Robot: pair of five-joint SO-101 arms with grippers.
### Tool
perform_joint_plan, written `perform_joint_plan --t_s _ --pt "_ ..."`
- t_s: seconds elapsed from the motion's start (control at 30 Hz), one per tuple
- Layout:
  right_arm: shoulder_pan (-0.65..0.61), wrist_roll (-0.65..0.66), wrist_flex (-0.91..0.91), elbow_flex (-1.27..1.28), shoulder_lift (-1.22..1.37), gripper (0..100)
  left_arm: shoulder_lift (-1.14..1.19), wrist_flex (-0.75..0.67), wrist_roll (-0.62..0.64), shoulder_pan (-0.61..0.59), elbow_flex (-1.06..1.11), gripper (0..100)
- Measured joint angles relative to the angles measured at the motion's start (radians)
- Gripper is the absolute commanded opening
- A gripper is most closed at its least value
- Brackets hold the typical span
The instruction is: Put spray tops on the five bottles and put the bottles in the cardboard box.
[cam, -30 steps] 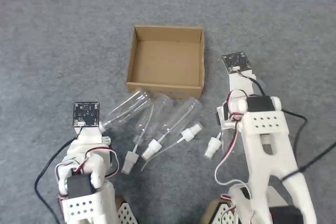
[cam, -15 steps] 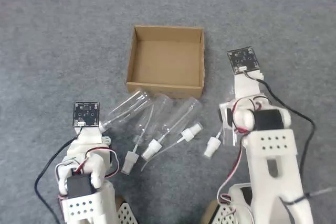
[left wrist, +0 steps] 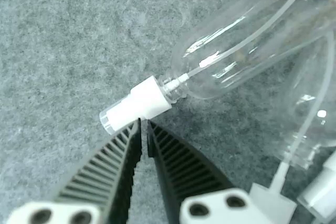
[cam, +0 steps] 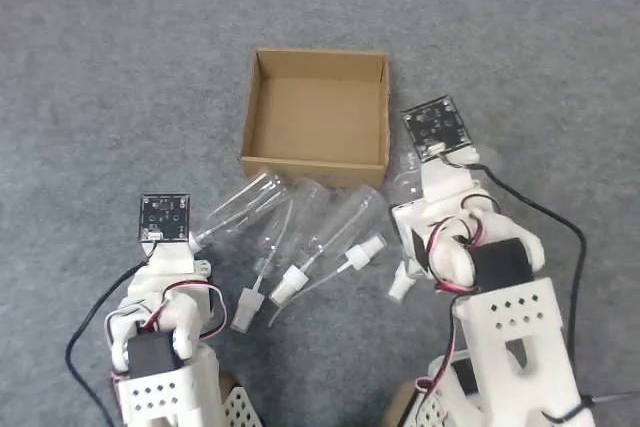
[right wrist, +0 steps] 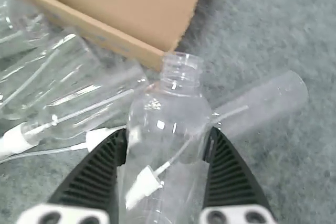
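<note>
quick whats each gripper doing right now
left gripper: closed, holding nothing
right gripper: closed on a capless bottle

One cardboard box point(cam: 315, 165). Five bottles of clear plastic point(cam: 240, 205) point(cam: 300, 212) point(cam: 350, 219) point(right wrist: 168, 114) point(right wrist: 262, 100). White spray tops point(left wrist: 135, 109) point(cam: 247, 304) point(cam: 290, 284) point(cam: 365, 249) point(cam: 402, 282) seem to number five, though overlapping tubes blur that count. Two robot arms point(cam: 165, 347) point(cam: 500, 317).
</note>
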Motion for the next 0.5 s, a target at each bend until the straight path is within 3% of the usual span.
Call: perform_joint_plan --t_s 0.5 --pt "-0.023 0.0 -0.11 0.0 -0.002 2.0 0.0 0.0 0.0 0.0 0.0 1"
